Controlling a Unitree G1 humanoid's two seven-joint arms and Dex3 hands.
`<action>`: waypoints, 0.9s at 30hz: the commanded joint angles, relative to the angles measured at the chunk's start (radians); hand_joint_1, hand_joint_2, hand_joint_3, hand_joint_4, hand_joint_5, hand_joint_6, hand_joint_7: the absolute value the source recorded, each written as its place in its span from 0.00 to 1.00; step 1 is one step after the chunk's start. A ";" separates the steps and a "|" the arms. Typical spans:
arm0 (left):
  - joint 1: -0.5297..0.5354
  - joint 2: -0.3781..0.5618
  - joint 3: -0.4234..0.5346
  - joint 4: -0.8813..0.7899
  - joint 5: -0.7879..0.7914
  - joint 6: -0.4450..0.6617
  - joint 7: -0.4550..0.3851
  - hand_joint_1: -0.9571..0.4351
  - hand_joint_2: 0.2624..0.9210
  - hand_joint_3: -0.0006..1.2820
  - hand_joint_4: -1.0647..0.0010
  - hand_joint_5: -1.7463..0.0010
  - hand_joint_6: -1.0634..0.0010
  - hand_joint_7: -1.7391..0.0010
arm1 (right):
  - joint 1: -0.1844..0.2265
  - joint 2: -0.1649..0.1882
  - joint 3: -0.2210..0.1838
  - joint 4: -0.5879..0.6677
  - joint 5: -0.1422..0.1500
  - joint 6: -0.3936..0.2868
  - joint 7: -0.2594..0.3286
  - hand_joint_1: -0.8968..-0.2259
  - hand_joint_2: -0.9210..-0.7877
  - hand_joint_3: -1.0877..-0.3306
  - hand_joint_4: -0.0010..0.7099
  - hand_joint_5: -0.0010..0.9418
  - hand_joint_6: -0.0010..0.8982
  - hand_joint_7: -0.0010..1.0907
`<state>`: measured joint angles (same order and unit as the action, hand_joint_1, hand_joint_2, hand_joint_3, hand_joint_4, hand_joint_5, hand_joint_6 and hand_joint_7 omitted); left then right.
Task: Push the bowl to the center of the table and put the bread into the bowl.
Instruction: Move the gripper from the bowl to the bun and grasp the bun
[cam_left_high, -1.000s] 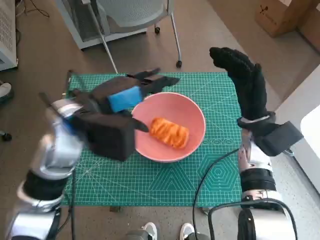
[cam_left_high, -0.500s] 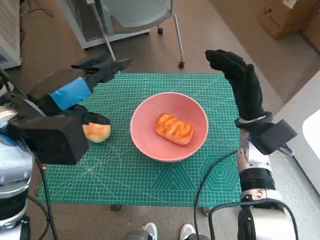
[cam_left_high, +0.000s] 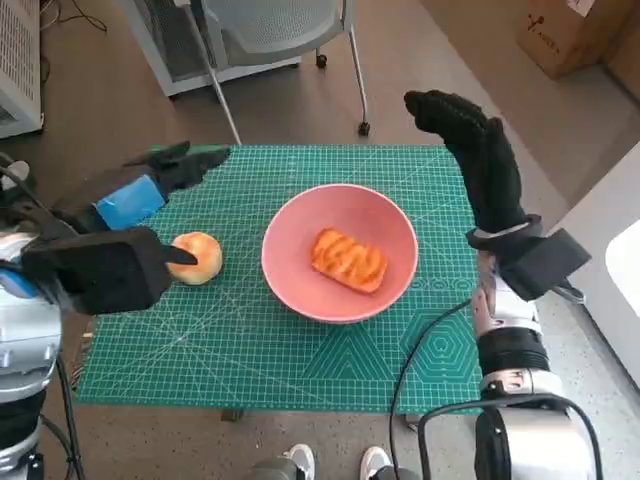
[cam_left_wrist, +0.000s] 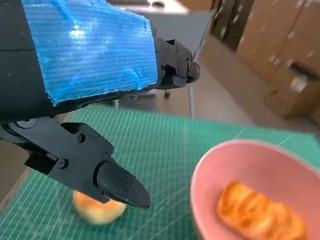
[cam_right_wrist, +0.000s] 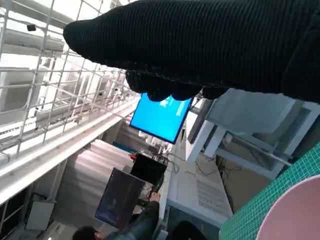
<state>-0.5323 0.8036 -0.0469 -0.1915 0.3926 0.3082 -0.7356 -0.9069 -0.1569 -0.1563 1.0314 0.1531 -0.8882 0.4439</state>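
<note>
The green cutting mat (cam_left_high: 300, 330) covers the table, its near part bare in front of the pink bowl (cam_left_high: 290, 270), which sits about mid-mat. One golden, ridged piece of bread (cam_left_high: 348, 260) lies inside the bowl, slightly toward the robot's right. A round bun (cam_left_high: 197, 256) rests on the mat just beside the bowl's left side, apart from its rim. The left hand (cam_left_high: 140, 195) hangs over the mat's left edge above the bun, fingers spread and holding nothing; its forearm housing cuts off the mat's left margin. The right hand (cam_left_high: 478, 160) is raised over the far right corner, fingers extended, empty. In the right wrist view only a sliver of bowl rim shows at the corner; a blurred person sits far off.
</note>
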 joint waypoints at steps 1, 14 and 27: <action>-0.014 0.011 -0.047 0.044 0.044 0.010 0.010 0.65 0.71 0.00 0.98 1.00 0.80 1.00 | -0.004 -0.006 0.000 0.021 0.002 0.013 0.018 0.43 0.00 0.59 0.22 0.00 0.38 0.00; -0.073 -0.009 -0.170 0.213 0.175 0.042 0.022 0.78 0.71 0.00 1.00 1.00 0.83 1.00 | 0.005 -0.016 -0.015 0.007 0.018 0.008 0.048 0.44 0.00 0.59 0.22 0.00 0.38 0.00; -0.118 -0.057 -0.226 0.353 0.217 0.047 0.051 0.82 0.73 0.01 1.00 1.00 0.84 1.00 | 0.014 -0.031 -0.028 0.009 0.015 0.005 0.045 0.44 0.00 0.59 0.22 0.00 0.39 0.00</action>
<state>-0.6245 0.7664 -0.2559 0.1151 0.5913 0.3576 -0.7053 -0.9184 -0.1799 -0.1800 1.0341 0.1604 -0.8889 0.4836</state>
